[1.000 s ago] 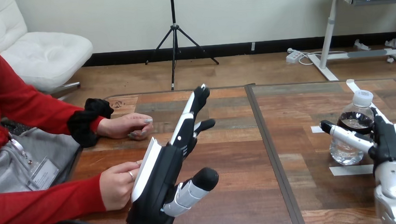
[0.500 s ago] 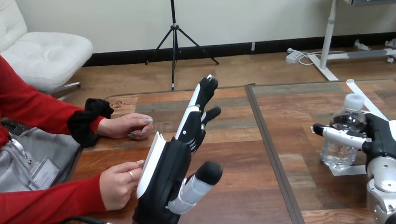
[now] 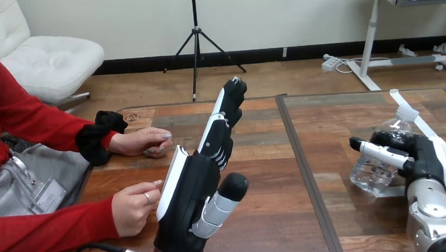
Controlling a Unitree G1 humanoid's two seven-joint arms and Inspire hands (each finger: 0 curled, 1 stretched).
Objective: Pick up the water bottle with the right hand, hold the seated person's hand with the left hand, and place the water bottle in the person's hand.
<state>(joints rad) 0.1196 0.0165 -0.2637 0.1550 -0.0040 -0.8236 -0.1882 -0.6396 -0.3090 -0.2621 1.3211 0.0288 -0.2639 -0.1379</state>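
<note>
Nearest the camera and well to the left of the water bottle (image 3: 380,166), the person's hand at the view's lower left (image 3: 131,209) sat loosely curled just beside the white back shell of the left robot hand (image 3: 186,205). Whether the two touched could not be told, since the shell hid the fingertips. Also far to the bottle's left but farther back, the person's hand at the view's upper left (image 3: 141,142) rested on the wooden tabletop (image 3: 274,228). A dark seam (image 3: 297,150) ran across the wood between the bottle and the left robot hand, and strips of white tape (image 3: 395,95) lay just beyond and beside the bottle. The left robot hand stood on edge with its fingers straight and close together and its thumb out toward the bottle's side, holding nothing. The right robot hand (image 3: 424,156), at the bottle's right, had its fingers and thumb curled round the clear bottle, which leaned with its white cap (image 3: 406,113) tipped away
</note>
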